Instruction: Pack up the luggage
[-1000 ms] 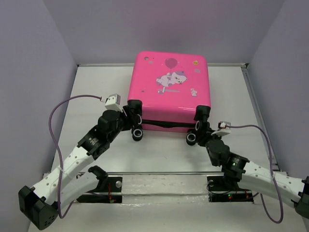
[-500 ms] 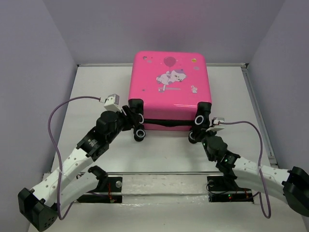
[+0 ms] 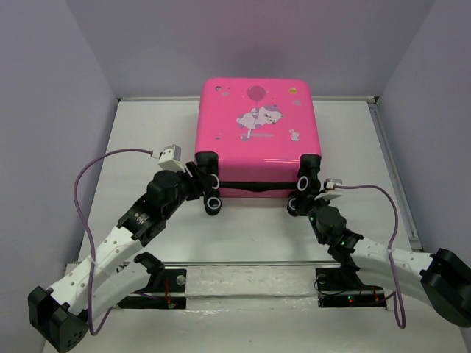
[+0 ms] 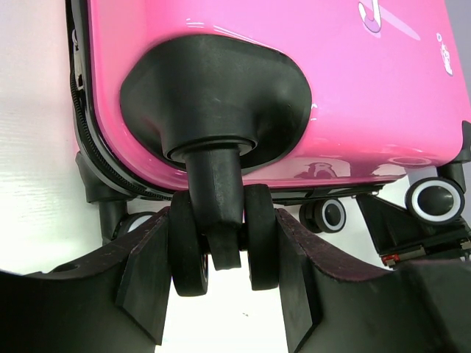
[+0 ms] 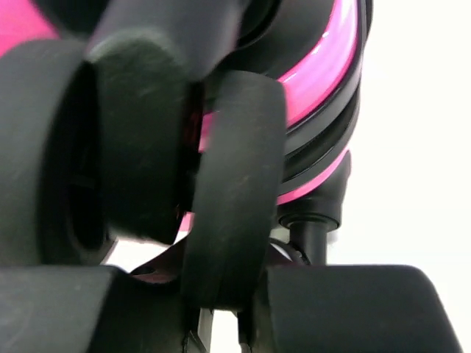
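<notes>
Item: luggage (image 3: 257, 125), shut, lying flat, far-centre of table (image 3: 147, 132).
L gripper (image 4: 224, 254): fingers clamped on near-left wheel (image 4: 261, 235).
R gripper (image 3: 303, 197): at near-right wheel (image 5: 232, 191); grip can't tell.
Step, prob.: shifting luggage by its wheels.
Next: R needs firm hold, then both arms move in sync.
Vs 1 s ago: R arm moved in; luggage nudged slightly left.
</notes>
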You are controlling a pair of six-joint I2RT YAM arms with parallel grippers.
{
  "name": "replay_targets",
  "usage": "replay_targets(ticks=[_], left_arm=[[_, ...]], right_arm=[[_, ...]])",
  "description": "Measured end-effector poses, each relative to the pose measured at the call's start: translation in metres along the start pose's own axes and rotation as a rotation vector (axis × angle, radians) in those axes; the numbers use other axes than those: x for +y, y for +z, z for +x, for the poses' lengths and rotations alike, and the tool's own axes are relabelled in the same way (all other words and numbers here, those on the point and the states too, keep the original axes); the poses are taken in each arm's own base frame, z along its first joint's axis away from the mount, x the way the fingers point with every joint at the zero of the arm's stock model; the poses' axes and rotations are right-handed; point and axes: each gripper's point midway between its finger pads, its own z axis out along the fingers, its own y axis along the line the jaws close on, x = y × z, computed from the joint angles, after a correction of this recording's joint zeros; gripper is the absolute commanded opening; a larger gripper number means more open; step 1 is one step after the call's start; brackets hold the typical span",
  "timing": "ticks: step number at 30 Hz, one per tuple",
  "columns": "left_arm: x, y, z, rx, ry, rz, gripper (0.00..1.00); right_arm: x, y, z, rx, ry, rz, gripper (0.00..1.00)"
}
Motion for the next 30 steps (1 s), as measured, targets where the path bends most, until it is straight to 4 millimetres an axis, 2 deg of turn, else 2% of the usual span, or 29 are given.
replay_targets(ticks=[3, 12, 17, 23, 24, 25, 28, 30], left_arm=[[0.0, 0.0, 0.0, 0.0, 0.0, -0.001, 0.06], [0.0, 0.0, 0.0, 0.0, -0.001, 0.0, 0.06], [-0.003, 0.003, 0.0, 0.003, -0.018, 0.017, 0.06], [0.017, 0.012, -0.018, -0.082, -0.014, -0.078, 0.06], [0.018, 0.015, -0.021, -0.101, -0.014, -0.09, 0.06], [0.015, 0.017, -0.021, -0.099, -0.013, -0.08, 0.06], [-0.016, 0.022, -0.002, -0.025, -0.035, 0.04, 0.06], [-0.035, 0.023, 0.017, 0.048, -0.062, 0.11, 0.06]], right_arm=[[-0.005, 0.001, -0.002, -0.01, -0.006, 0.021, 0.07], [-0.005, 0.003, -0.001, -0.009, -0.012, 0.022, 0.07], [0.006, 0.004, 0.009, 0.008, 0.015, -0.005, 0.07], [0.039, 0.004, 0.022, -0.043, 0.04, 0.045, 0.07], [0.049, 0.003, 0.032, -0.022, 0.013, 0.028, 0.07], [0.072, 0.003, 0.044, 0.012, -0.021, -0.025, 0.07], [0.159, -0.014, 0.073, 0.105, -0.067, -0.25, 0.07], [0.199, -0.029, 0.083, 0.13, -0.078, -0.355, 0.07]])
